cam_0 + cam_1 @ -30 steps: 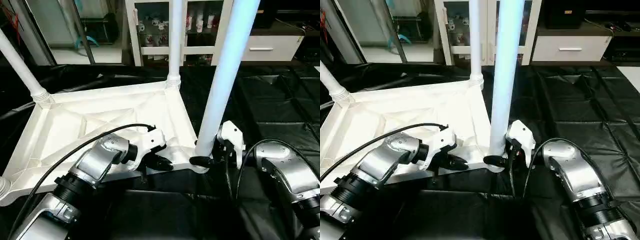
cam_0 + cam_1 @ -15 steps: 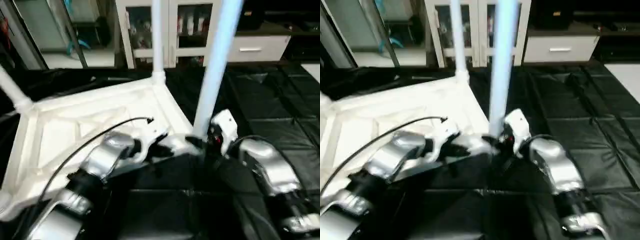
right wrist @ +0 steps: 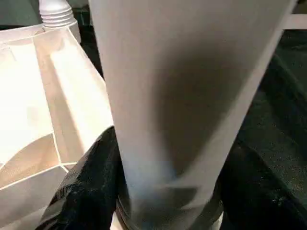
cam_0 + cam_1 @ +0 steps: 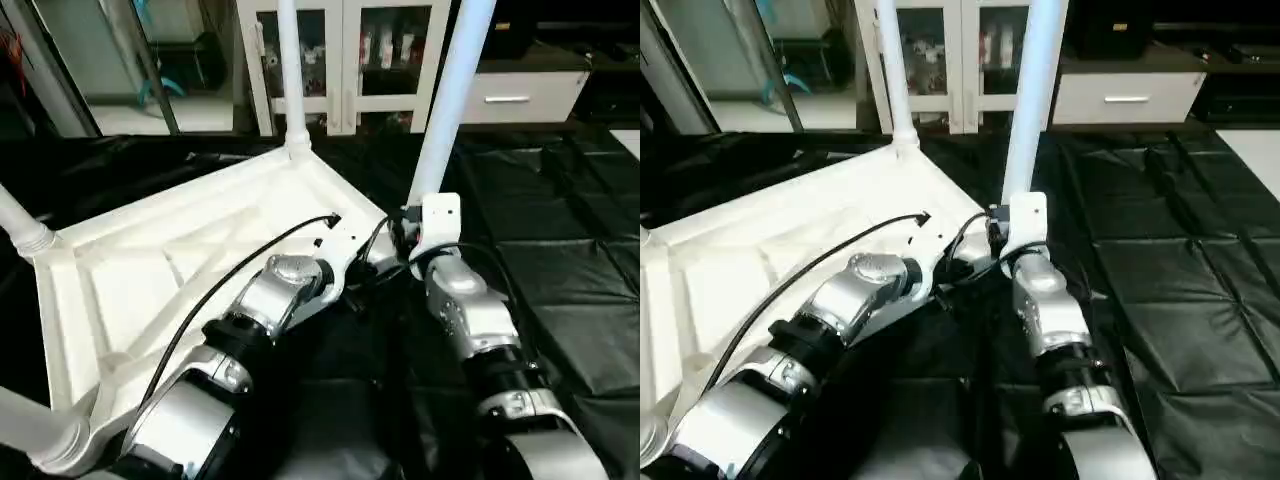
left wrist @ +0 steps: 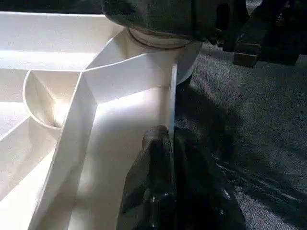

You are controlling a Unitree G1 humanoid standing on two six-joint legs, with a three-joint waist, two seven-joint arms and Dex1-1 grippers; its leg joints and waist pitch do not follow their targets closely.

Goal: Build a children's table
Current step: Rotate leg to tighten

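Observation:
The children's table top (image 4: pixel 150 270) lies upside down on the black mat, ribs up. White legs stand in its far corner (image 4: pixel 290 70), its left corner (image 4: pixel 15 215) and its near-left corner (image 4: pixel 25 420). A fourth leg (image 4: pixel 447 90) rises from the near-right corner socket (image 5: pixel 158 40). My right gripper (image 3: pixel 168 191) is shut on this leg just above the socket, one black finger (image 3: pixel 91 182) on each side. Close by, my left gripper (image 5: pixel 170 143) is shut on the top's thin rim wall (image 5: pixel 171 96) beside that socket.
A black padded mat (image 4: pixel 560 250) covers the floor around the table top. A white glass-door cabinet (image 4: pixel 340 50) and a white drawer unit (image 4: pixel 520 95) stand behind. A black cable (image 4: pixel 230 280) runs along my left forearm.
My grippers have turned the table top, so it now lies with a corner pointing away. Both grips, on the rim and on the leg, stay as before.

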